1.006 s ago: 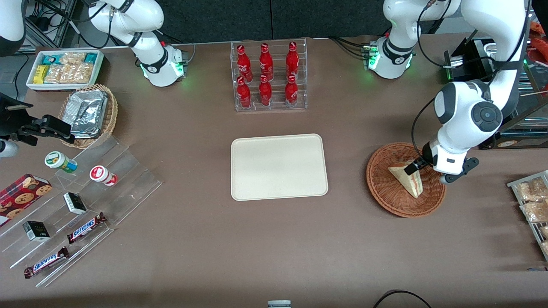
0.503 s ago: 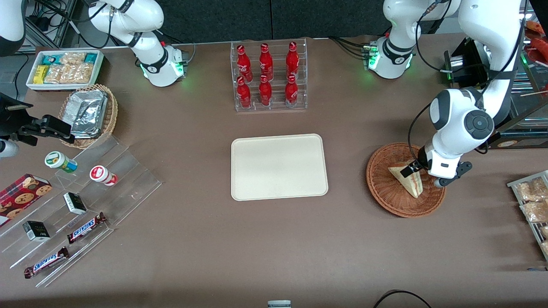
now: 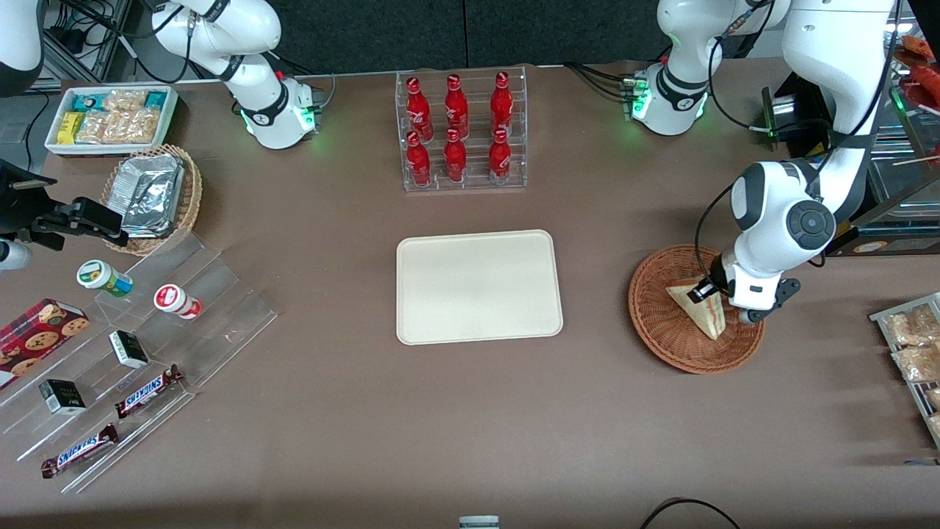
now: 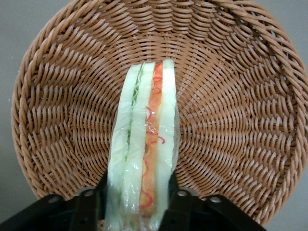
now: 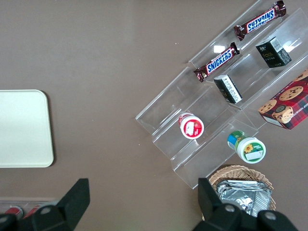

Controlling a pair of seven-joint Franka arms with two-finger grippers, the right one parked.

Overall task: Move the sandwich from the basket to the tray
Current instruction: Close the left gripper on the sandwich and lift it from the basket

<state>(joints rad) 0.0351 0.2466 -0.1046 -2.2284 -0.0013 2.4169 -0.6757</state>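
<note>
the triangular white-bread sandwich (image 3: 699, 309) sits in the round reddish-brown wicker basket (image 3: 661, 334) at right of frame. the left gripper (image 4: 137, 204) is closing on its wide end (looks wrapped in slippery film). risk: it slides out before reaching the cream rectangular tray (image 3: 479, 286) at centre.

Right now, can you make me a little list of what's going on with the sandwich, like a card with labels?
sandwich: standing on edge in the basket, wrapped in clear film
basket: on the table, toward the working arm's end
gripper: down in the basket, one finger on each side of the sandwich
tray: nothing on it yet
step: sandwich not lifted out yet
</note>
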